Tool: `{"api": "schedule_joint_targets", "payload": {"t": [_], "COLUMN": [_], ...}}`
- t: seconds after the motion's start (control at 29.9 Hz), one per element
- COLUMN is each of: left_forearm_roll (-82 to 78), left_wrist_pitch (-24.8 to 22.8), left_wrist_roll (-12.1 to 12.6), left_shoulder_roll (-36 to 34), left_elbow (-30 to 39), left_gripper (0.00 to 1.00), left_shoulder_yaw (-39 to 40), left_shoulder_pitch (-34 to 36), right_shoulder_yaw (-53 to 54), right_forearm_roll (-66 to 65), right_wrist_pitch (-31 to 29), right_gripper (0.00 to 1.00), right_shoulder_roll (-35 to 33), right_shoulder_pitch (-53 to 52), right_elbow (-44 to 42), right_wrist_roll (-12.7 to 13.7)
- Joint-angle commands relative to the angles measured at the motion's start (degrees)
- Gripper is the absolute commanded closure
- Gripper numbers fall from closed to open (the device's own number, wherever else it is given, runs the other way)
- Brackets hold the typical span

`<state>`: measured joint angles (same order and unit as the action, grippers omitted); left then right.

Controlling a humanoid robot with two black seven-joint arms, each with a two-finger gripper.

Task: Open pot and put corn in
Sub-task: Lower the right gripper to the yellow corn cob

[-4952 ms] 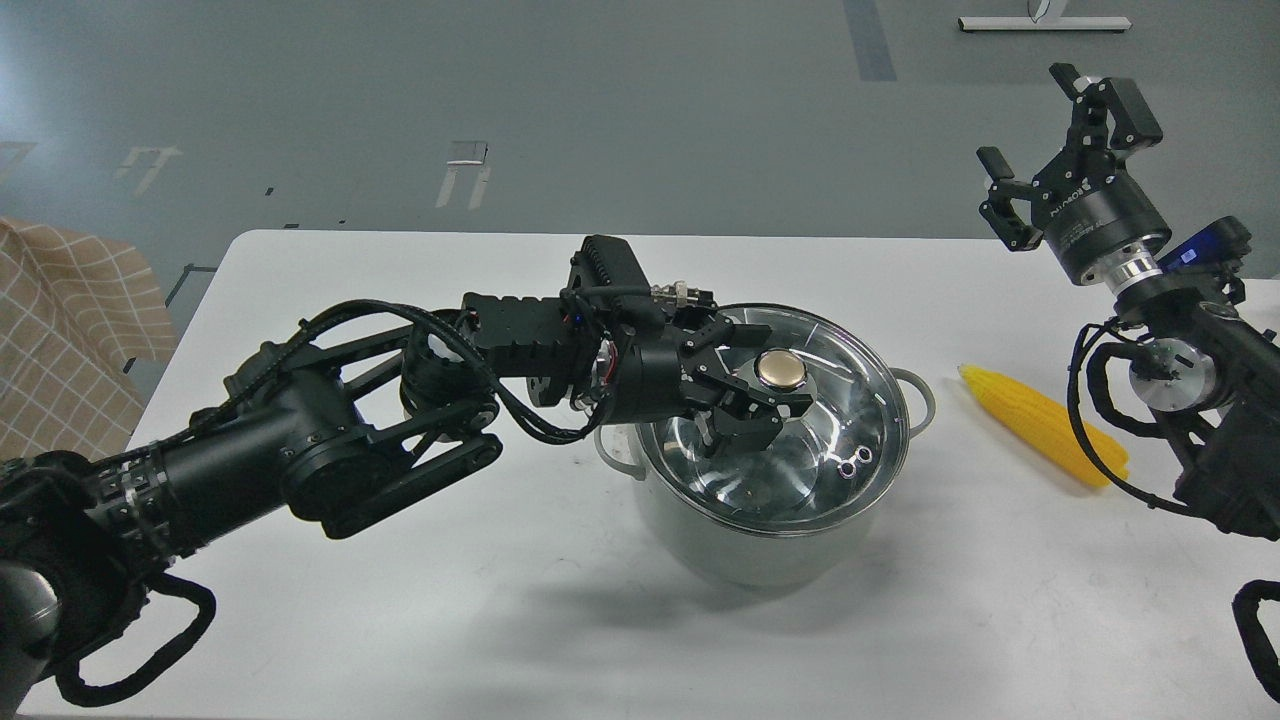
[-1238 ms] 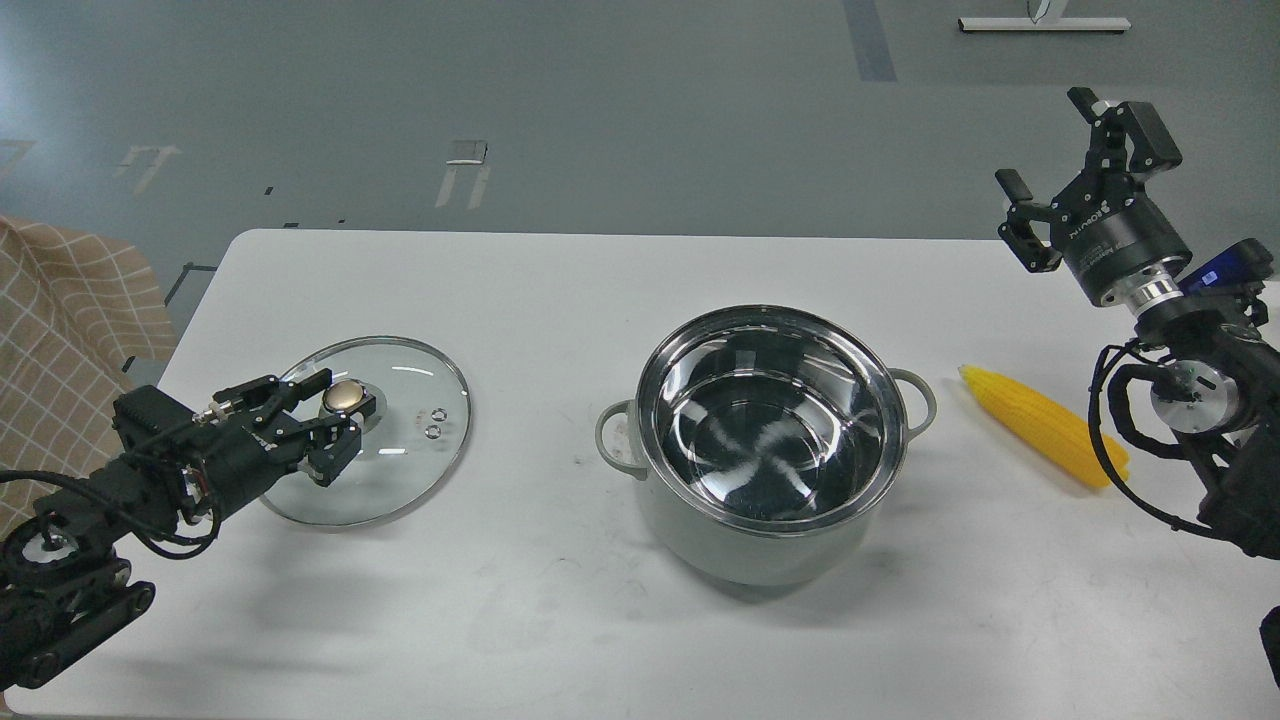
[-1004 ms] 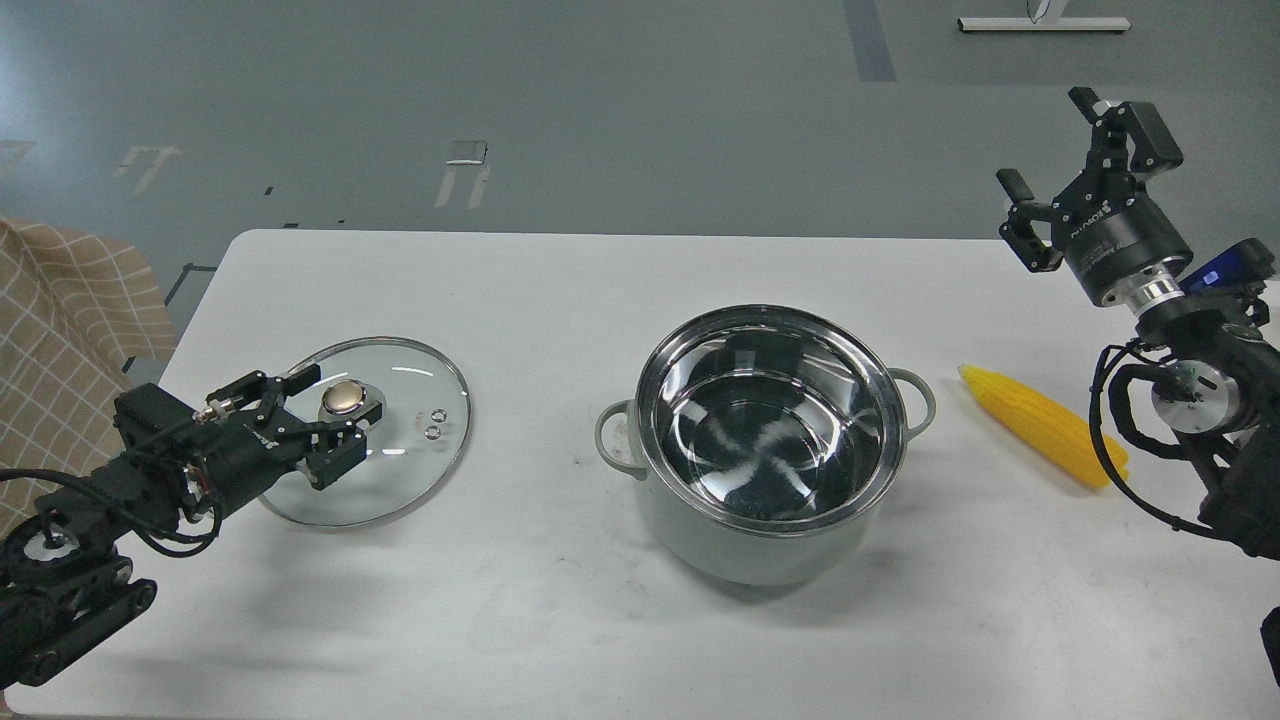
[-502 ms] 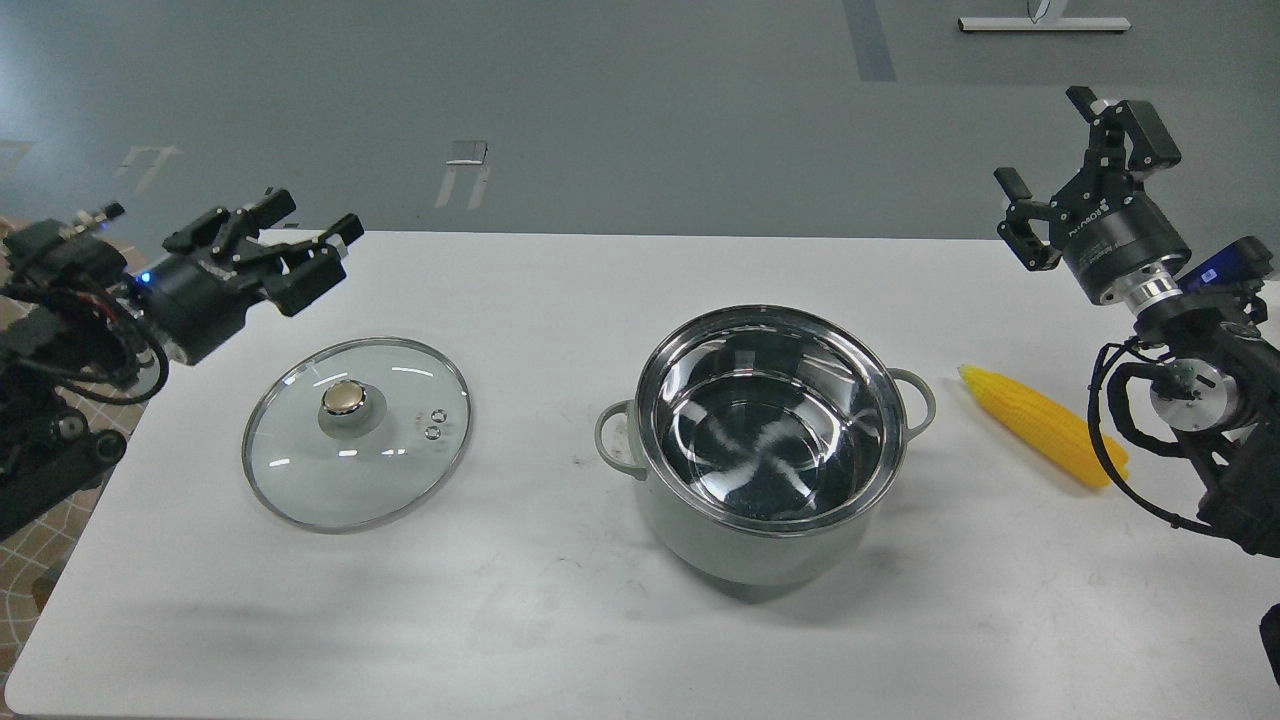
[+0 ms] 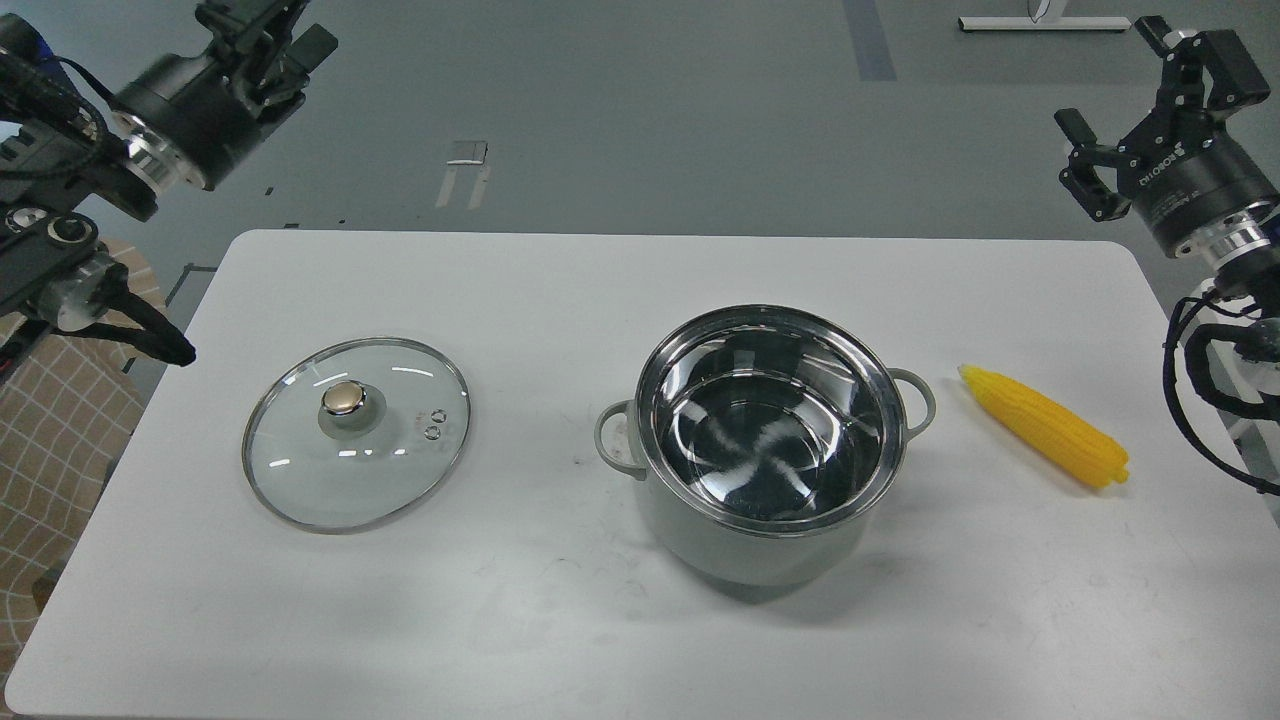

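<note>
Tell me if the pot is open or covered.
Open. The pot shows its bare steel interior, and its lid lies flat on the table to its left.

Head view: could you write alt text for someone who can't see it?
An open, empty pot stands mid-table, its glass lid lying flat to the left and a yellow corn cob to the right. Both arms are raised off the table: left gripper top left, right gripper open, top right.

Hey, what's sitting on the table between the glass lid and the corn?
In the head view, the open pot stands between the glass lid and the corn; apart from it, only bare white table shows there.
</note>
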<state>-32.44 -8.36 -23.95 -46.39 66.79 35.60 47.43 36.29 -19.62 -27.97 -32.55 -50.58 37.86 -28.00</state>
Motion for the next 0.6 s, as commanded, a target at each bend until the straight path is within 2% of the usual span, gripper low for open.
{"api": "schedule_joint_targets", "payload": {"t": [0.0, 0.17, 0.27, 0.37, 0.57], "left_forearm_roll": [4.4, 8.3, 14.1, 14.9, 15.0], "left_wrist_pitch": [-1.9, -5.1, -6.4, -7.3, -8.1], "left_wrist_roll": [0.1, 0.7, 2.8, 3.7, 4.0], "left_shoulder_roll": [2.6, 3.1, 3.3, 4.1, 6.6], "left_elbow": [-0.3, -0.3, -1.9, -2.7, -3.6], "left_gripper": [0.07, 0.07, 0.07, 0.06, 0.06], "left_shoulder_yaw": [2.5, 5.3, 6.1, 6.2, 6.1], "left_shoulder_pitch": [0.0, -0.1, -0.1, -0.2, -0.4], "right_shoulder_yaw": [-0.6, -0.6, -0.7, -0.7, -1.2], "right_forearm_roll": [-4.9, -9.8, -16.0, -20.4, -32.5], "right_wrist_pitch": [0.1, 0.1, 0.1, 0.1, 0.1], "right_gripper": [0.00, 0.00, 0.00, 0.00, 0.00], "right_shoulder_roll": [-3.4, -6.2, -7.4, -8.1, -12.0], "right_shoulder_pitch": [-0.3, -0.4, -0.4, -0.4, -0.8], "right_elbow": [2.4, 4.4, 6.2, 7.3, 11.5], "right_wrist_roll": [0.0, 0.0, 0.0, 0.0, 0.0]}}
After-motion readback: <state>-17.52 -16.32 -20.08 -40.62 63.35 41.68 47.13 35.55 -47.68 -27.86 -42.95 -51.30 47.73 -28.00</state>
